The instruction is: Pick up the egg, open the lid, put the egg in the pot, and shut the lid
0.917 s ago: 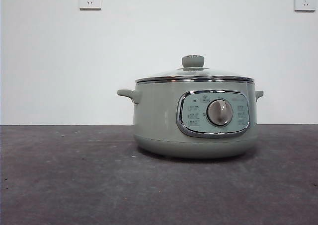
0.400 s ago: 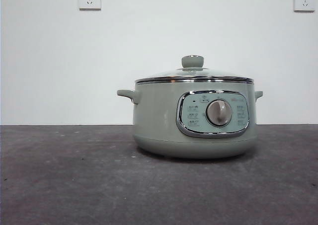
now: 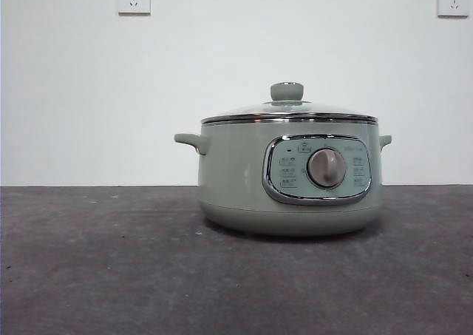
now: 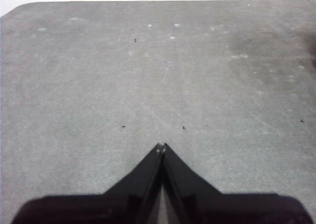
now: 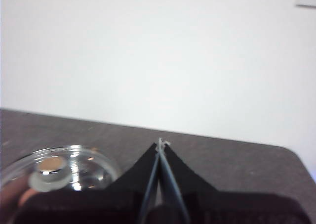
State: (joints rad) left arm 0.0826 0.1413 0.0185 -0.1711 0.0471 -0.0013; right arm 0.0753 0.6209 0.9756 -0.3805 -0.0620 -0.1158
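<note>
Nothing has moved since the earlier frames: your pot (image 3: 290,176) sits where it was on the dark table (image 3: 103,276), lid (image 3: 288,112) seated square on its rim, knob up. No arm shows from the front. Your left gripper (image 4: 161,147) hangs over bare tabletop, jaws pressed together on nothing. Your right gripper (image 5: 160,144) is the same, tips touching and empty, with the lid (image 5: 57,169) just beside it below. The egg? You can't see it in any view. It may lie inside the pot or off camera. That's the risk, I'd say: lift the lid blind and you could knock glass on chrome, or reach for an egg that isn't there.
</note>
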